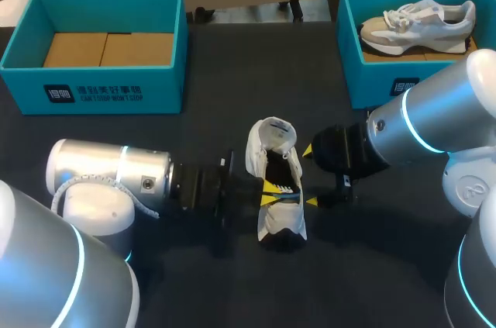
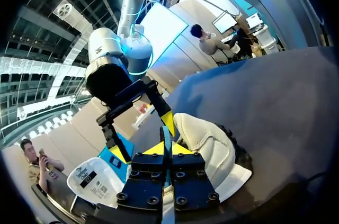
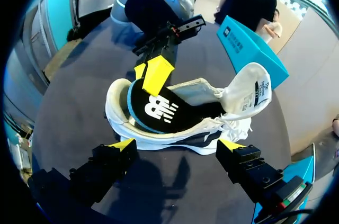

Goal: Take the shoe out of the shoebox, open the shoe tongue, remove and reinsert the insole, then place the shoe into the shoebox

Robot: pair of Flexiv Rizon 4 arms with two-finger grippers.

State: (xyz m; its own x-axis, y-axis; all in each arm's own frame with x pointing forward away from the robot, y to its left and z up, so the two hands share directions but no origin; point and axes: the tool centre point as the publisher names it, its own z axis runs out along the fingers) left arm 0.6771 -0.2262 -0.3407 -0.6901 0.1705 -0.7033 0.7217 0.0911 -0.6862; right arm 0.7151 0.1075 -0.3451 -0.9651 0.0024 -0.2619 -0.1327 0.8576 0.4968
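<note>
A white sneaker [image 1: 288,219] lies in the middle of the dark table, its tongue [image 3: 249,89] folded up and back. A black insole [image 3: 153,110] with a blue rim sits half raised in the shoe's opening. My left gripper [image 1: 271,191] comes in from the left and is shut on the insole's edge; in the left wrist view the thin blue rim runs between its yellow tips [image 2: 167,147]. My right gripper [image 3: 176,144] stands open beside the shoe's right side, one finger towards each end, touching nothing. It also shows ahead of the left gripper, as the right gripper [image 2: 142,136].
A teal shoebox [image 1: 93,91] with a cardboard floor stands at the back left. A second teal shoebox [image 1: 387,84] at the back right holds another pale sneaker [image 1: 418,22]. Both arms crowd the table's middle.
</note>
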